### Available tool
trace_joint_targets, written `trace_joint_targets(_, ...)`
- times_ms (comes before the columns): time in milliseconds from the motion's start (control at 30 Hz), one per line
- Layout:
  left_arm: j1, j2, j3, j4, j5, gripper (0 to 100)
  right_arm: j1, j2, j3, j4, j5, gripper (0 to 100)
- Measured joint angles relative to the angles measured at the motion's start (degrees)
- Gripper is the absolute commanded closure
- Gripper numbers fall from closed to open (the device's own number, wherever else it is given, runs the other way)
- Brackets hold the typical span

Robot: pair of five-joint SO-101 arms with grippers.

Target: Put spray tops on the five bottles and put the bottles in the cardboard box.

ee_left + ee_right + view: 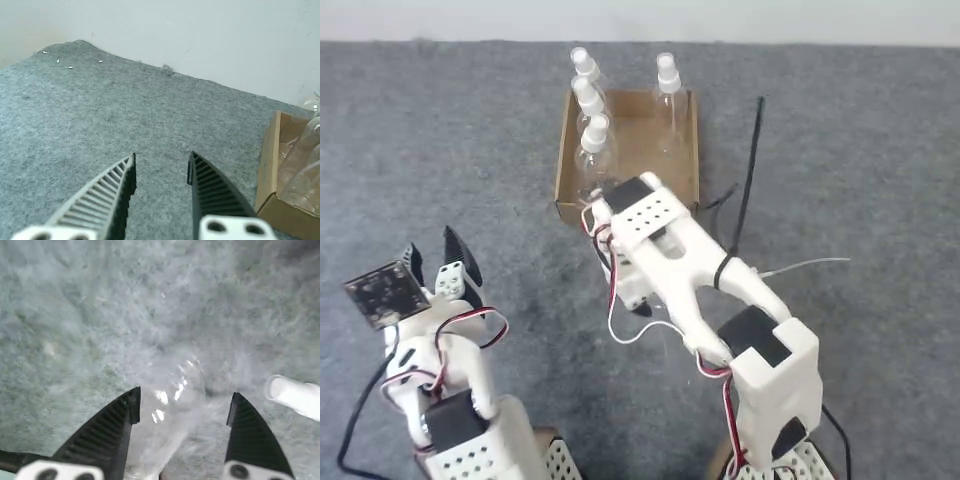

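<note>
The cardboard box (568,205) sits at the top middle of the high view. Four bottles (595,150) stand in it, each with a spray top on. The right pincer (185,395) is spread wide, and a clear bottle (167,410) lies between its jaws on the grey worktop (440,140). A white spray top (292,396) lies near it. The left pincer (438,262), at the lower left, is spread too and holds nothing.

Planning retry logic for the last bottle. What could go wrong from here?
1. The clear bottle lies on its side between the open jaws of the right gripper; closing may roll it away.
2. The spray top lies apart from it, so it could get boxed uncapped.
3. Four capped bottles stand in the cardboard box; inserting a fifth may topple them.
</note>
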Motion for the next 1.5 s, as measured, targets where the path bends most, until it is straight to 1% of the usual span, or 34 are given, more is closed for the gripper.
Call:
trace_joint_targets(67,0.00,0.00,0.00,0.00,0.00,84,-0.18,0.00,1.85,-1.49,0.00,82.3)
trace_joint_targets(133,0.00,0.00,0.00,0.00,0.00,84,-0.18,0.00,3.08,-3.25,0.00,83.7)
trace_joint_targets(333,0.00,0.00,0.00,0.00,0.00,84,-0.18,0.00,4.31,-4.66,0.00,76.6)
trace_joint_targets(533,0.00,0.00,0.00,0.00,0.00,84,-0.26,0.00,4.31,-4.48,0.00,77.9)
trace_joint_targets(667,0.00,0.00,0.00,0.00,0.00,84,-2.37,0.00,4.31,-2.55,2.81,77.8)
trace_joint_targets(767,0.00,0.00,0.00,0.00,0.00,84,-2.99,-0.09,3.69,0.18,2.99,74.6)
trace_joint_targets(867,0.00,0.00,0.00,0.00,0.00,84,-2.90,-2.55,3.08,1.93,1.58,71.6)
trace_joint_targets(1067,0.00,0.00,0.00,0.00,0.00,84,-2.90,-7.38,3.08,5.27,-3.16,71.6)
trace_joint_targets(1233,0.00,0.00,0.00,0.00,0.00,84,-2.99,-9.67,3.08,7.30,-5.27,71.6)
trace_joint_targets(1333,0.00,0.00,0.00,0.00,0.00,84,-2.99,-12.40,3.60,7.30,-5.89,71.6)
trace_joint_targets(1500,0.00,0.00,0.00,0.00,0.00,84,-4.04,-20.48,9.58,3.60,-5.89,71.6)
